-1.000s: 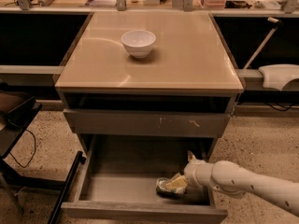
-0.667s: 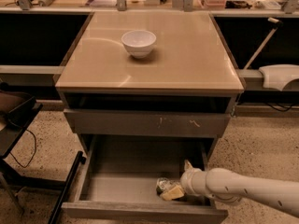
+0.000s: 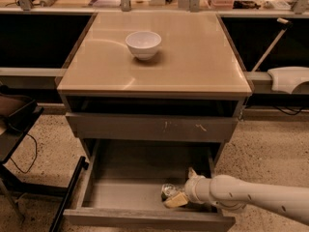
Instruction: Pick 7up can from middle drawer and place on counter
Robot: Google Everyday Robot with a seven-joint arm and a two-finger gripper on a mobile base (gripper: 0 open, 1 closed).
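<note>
Open middle drawer (image 3: pixel 126 179): gripper (image 3: pixel 176 197) at 7up can (image 3: pixel 168 191), front-right corner.

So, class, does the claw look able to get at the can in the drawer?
Probably yes: the drawer stands open, nothing lies over the can, and the claw is down inside it, right beside the can.

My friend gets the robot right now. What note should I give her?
Now: the gripper is inside the open middle drawer, front right, right at the 7up can; grip unclear.
The can is in the drawer tray, not lifted.
On the counter: no can yet, a white bowl near its middle.
Done: drawer open, gripper at can.
Left: secure can, lift out, set it on bare counter.
</note>
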